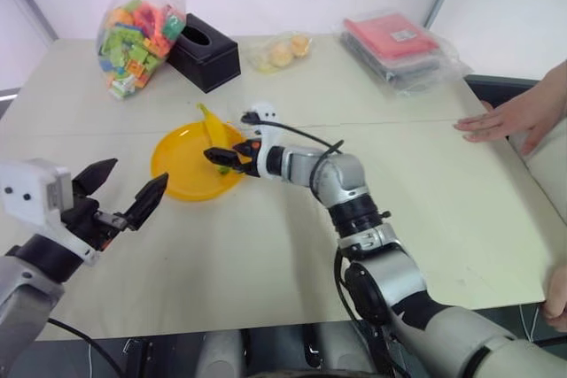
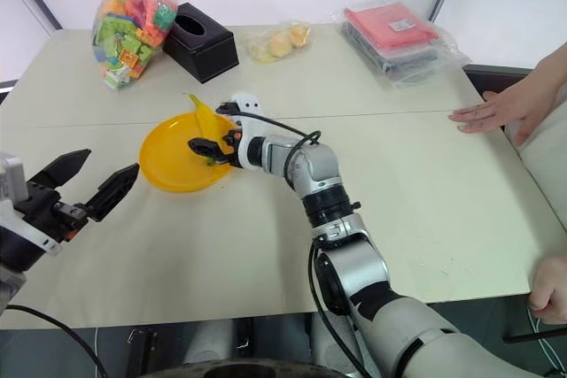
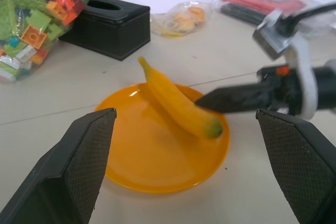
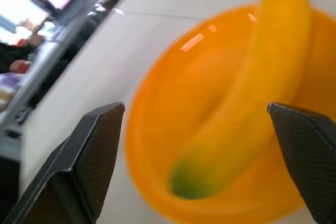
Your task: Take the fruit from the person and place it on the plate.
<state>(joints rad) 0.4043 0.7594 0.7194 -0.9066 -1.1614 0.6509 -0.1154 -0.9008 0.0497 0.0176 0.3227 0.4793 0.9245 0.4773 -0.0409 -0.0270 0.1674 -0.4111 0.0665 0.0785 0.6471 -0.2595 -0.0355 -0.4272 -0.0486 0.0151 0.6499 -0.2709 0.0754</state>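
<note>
The banana (image 3: 178, 103) lies in the yellow-orange plate (image 1: 173, 165), stretched across the side of it nearer the right gripper, its greenish tip pointing toward the near rim and its stem end poking out past the far rim toward the black tissue box (image 1: 204, 50). The right gripper (image 1: 232, 154) hangs just above the plate's edge, right by the green tip, and its two black fingers stand wide apart with nothing between them; from its own wrist camera the banana sits free in the gap between the fingers (image 4: 89, 156), touching neither. The left gripper (image 1: 120, 192) hovers over the bare table (image 1: 266, 254) to the left of the plate, well short of it, also spread open and empty, its fingertips pointing toward the plate. At the far right edge of the table a person's hand (image 1: 509, 121) rests flat on the surface, well apart from the plate and from both grippers. Along the back of the table sit a clear bag of colourful building blocks (image 1: 137, 28) beside the tissue box, a small clear bag of round yellowish items (image 1: 282, 50), and a wrapped flat packet with a red top (image 1: 399, 46).
</note>
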